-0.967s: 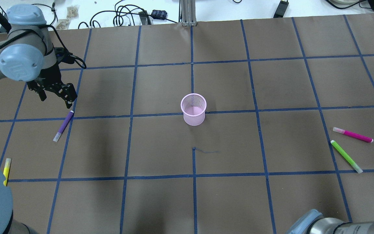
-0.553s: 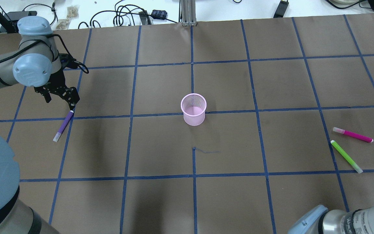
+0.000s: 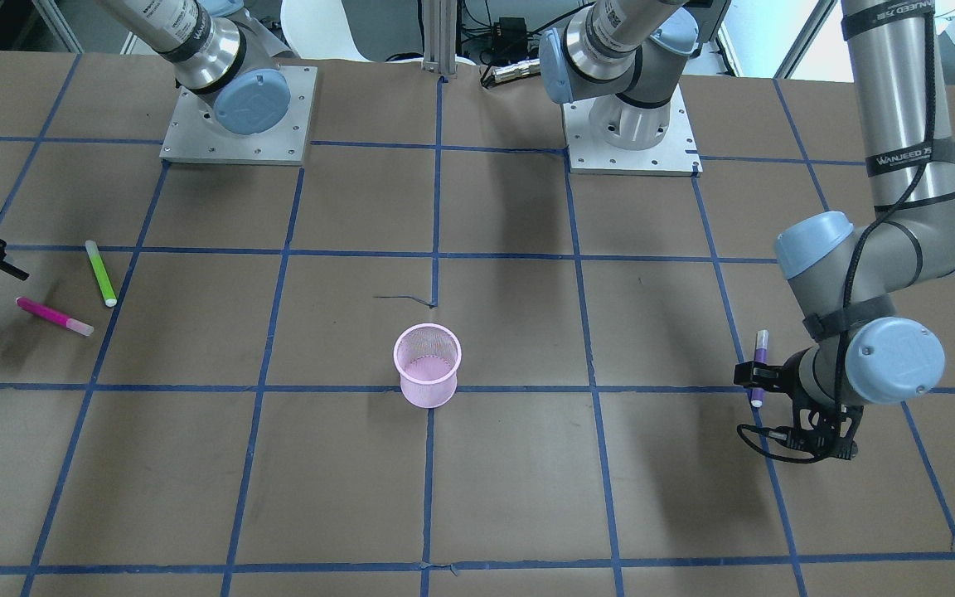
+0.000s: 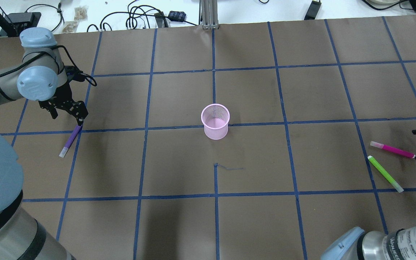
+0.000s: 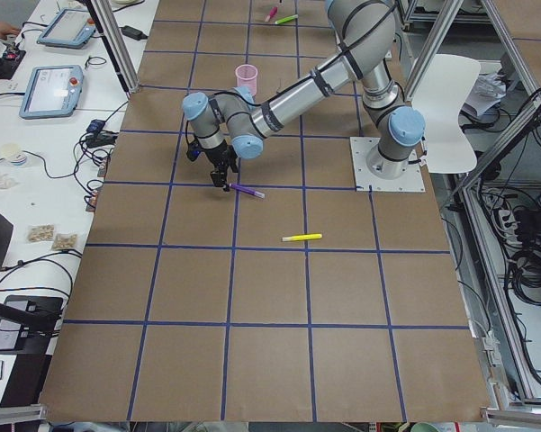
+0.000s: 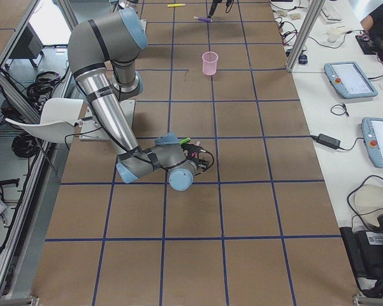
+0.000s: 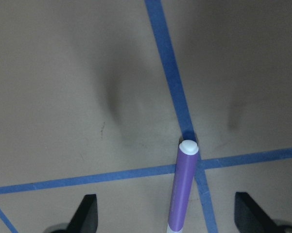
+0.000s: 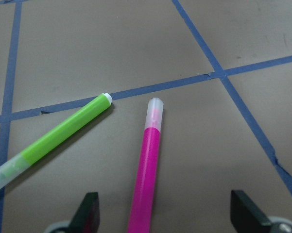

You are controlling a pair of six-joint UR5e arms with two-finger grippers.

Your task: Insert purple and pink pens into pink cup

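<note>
Even overhead light, soft arm shadows on table (image 4: 251,224), sharp focus.

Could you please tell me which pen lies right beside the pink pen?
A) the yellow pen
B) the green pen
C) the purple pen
B: the right wrist view shows the green pen lying next to the pink pen without touching it, while in the overhead view the purple pen lies far across from them.

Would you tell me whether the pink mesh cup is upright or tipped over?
Upright: the pink mesh cup stands on its base, open rim facing up.
</note>
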